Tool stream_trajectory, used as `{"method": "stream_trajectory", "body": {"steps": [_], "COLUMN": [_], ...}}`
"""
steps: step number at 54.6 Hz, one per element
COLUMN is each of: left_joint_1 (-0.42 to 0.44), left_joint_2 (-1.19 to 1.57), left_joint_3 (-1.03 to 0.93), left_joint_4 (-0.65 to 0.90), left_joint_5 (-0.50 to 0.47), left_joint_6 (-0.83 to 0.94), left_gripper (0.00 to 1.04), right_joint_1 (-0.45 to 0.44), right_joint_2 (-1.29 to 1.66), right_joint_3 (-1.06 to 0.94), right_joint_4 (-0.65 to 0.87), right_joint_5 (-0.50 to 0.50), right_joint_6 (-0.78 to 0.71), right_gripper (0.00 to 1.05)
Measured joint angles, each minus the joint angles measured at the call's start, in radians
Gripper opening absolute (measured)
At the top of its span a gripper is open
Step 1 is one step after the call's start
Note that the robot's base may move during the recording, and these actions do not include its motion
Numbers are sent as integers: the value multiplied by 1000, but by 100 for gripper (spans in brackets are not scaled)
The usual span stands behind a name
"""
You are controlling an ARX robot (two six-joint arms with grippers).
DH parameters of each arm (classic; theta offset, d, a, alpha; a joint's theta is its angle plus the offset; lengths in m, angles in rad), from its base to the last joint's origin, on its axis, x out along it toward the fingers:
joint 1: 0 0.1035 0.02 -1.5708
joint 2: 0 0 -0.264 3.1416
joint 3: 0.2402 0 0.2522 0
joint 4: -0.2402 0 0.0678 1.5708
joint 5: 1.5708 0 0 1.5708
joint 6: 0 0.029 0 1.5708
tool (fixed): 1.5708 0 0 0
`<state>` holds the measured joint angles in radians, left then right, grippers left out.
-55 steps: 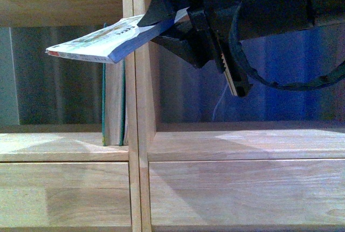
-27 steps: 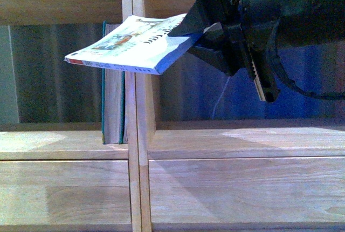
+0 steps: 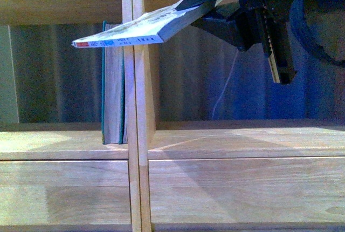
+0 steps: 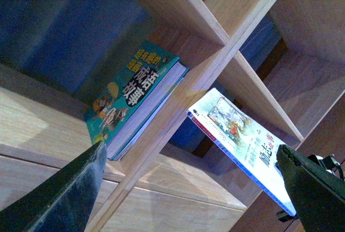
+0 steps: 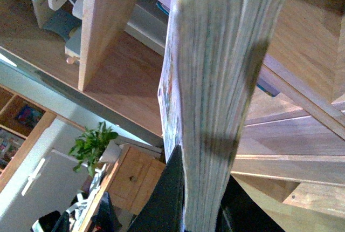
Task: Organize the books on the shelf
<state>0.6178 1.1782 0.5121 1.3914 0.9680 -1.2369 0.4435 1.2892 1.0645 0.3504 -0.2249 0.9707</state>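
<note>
My right gripper point(image 3: 207, 8) is shut on the thin pale paperback point(image 3: 135, 31) and holds it nearly flat in the air, its white-red spine toward me, across the front of the central divider point(image 3: 137, 91) of the light wood shelf point(image 3: 242, 140). The teal book point(image 3: 113, 91) stands upright in the left cubby against the divider. In the left wrist view my open left gripper point(image 4: 197, 189) faces the shelf, with the teal book point(image 4: 129, 100) and the paperback point(image 4: 242, 143) ahead. In the right wrist view the paperback's page edges point(image 5: 215, 91) fill the centre between the fingers point(image 5: 167, 199).
Drawer fronts point(image 3: 242, 191) lie below the cubbies. The right cubby point(image 3: 237, 81) holds only a thin cord at its back. In the right wrist view a potted plant point(image 5: 94, 145) and a small cabinet point(image 5: 135, 181) stand in the room behind.
My right gripper has moved up and to the right with the paperback. The book has levelled out, still cover-up, spine toward me.
</note>
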Motion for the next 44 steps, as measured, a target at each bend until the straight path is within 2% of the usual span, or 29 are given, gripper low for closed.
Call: {"method": "stream_trajectory", "body": {"steps": [22, 38, 44], "left_joint_1": [-40, -151, -204], "left_joint_2": [1, 28, 47], "left_joint_3": [0, 10, 29], "left_joint_4": [3, 3, 3], "left_joint_5": [-40, -149, -191], "left_joint_6": [-23, -45, -51], "left_gripper": [97, 97, 97], "right_joint_1": [87, 155, 144], "right_joint_2": [-58, -142, -140], "right_joint_3": [8, -49, -77], "right_joint_4": [-29, -45, -40], "right_joint_5": [-13, -40, -56], "right_joint_6": [43, 49, 50], "right_gripper": [7, 7, 7]}}
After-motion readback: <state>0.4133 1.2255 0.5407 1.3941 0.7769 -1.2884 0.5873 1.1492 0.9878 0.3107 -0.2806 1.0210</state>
